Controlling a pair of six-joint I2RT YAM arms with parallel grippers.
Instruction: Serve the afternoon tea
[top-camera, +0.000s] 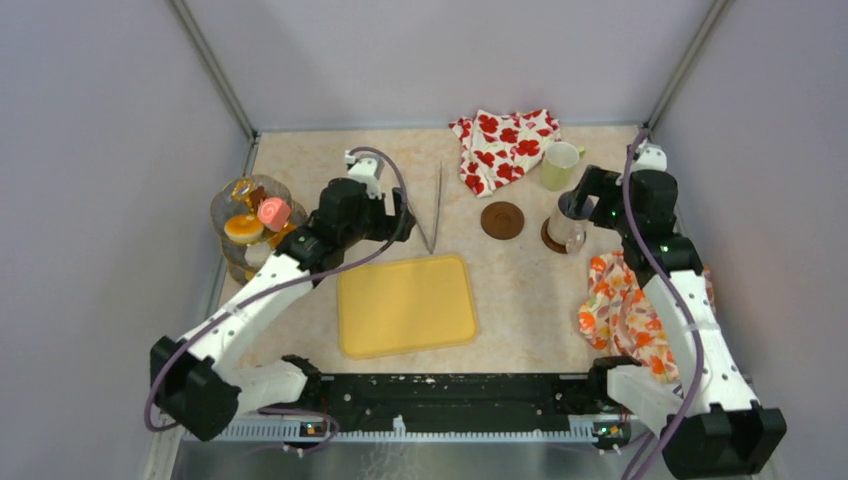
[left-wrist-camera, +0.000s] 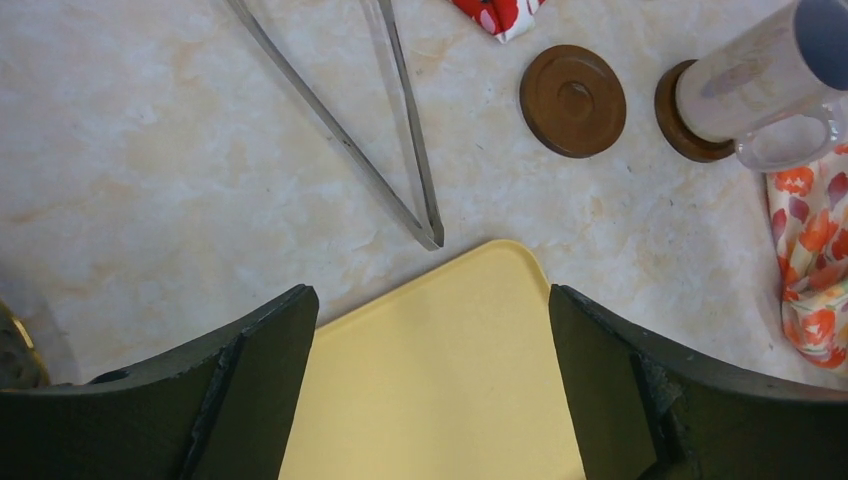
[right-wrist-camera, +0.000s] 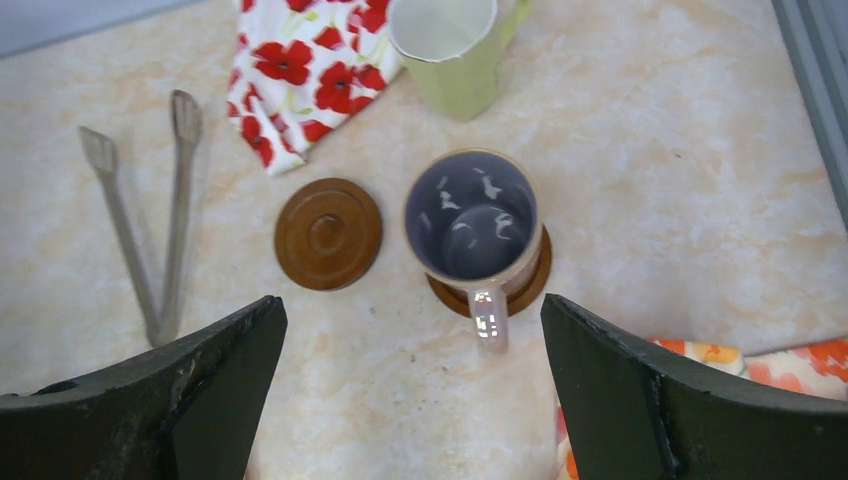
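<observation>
The greyish mug (right-wrist-camera: 472, 215) stands upright on a brown coaster (right-wrist-camera: 525, 288) beyond the far right corner of the yellow tray (top-camera: 405, 305). It lies straight ahead of the right fingers (right-wrist-camera: 620, 400), which are spread wide and hold nothing. In the right wrist view the mug sits ahead of the fingertips and apart from them, within the span of the gap. Its handle is turned back toward the wrist, a little right of the midline. I judge that a grasp here calls for a forward reach along that line, closing across the body or the handle.

The pale-yellow mug (top-camera: 560, 165) stands farther from the tray, just beside the red-flowered cloth (top-camera: 505, 145). The right arm is the nearer to both mugs. A second coaster (top-camera: 502, 220) lies beyond the tray's far edge. The metal tongs (top-camera: 437, 205) have their long axis running away from that edge, joined end just beside the tray. An orange-flowered cloth (top-camera: 620, 310) lies to the tray's right.

The left fingers (left-wrist-camera: 250, 390) are likewise spread and empty, hovering over the middle of the tray's far edge. The sweets sit on a clear stand (top-camera: 232, 262) left of the tray, among them a pink swirl roll (top-camera: 272, 212) and an orange tart (top-camera: 243, 228). The left arm is the nearer to them.

No brand, label or writing can be read on anything.
</observation>
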